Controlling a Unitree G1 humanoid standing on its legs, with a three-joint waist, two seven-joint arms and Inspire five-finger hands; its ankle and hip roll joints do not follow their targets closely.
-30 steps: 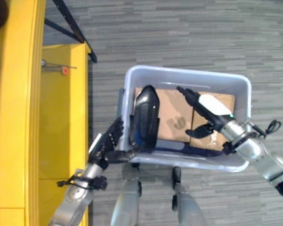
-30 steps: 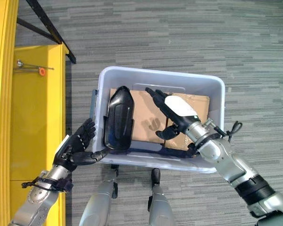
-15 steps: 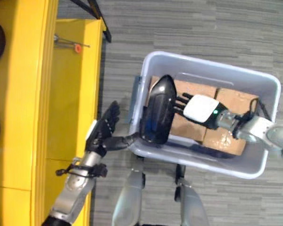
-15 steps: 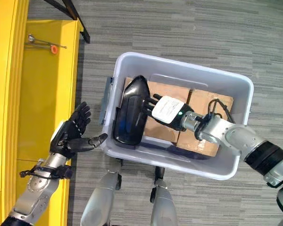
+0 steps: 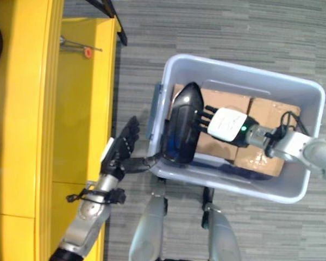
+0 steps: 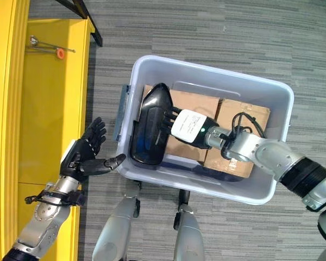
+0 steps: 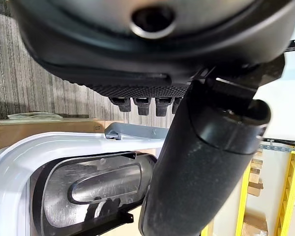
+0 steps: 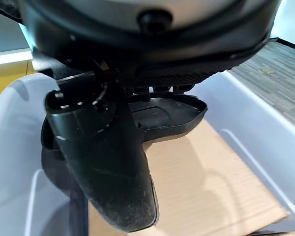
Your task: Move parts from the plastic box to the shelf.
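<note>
Since half a second ago the right hand (image 6: 189,126) has pushed a little further onto the black part (image 6: 148,132), and the left hand (image 6: 85,157) has stayed where it was beside the box.

From the left eye view, the plastic box (image 5: 293,185) sits on grey striped floor, with the yellow shelf (image 5: 27,109) along the robot's left. The black part leans against the box's left wall, on brown cardboard pieces (image 5: 228,106). The right hand's fingers reach over the part's right edge; the left hand hangs outside the box, fingers spread, thumb pointing at the box wall.

The right eye view shows the same layout, with a small orange-tipped tool (image 6: 50,50) lying on the shelf's far end.

In the left wrist view the left hand (image 7: 206,162) has straight fingers and holds nothing; past it lie the box rim and the part's hollow inner face (image 7: 93,191).

In the right wrist view the right fingers (image 8: 157,89) rest on the part's rim (image 8: 167,110), thumb apart; whether they grip it I cannot tell.
</note>
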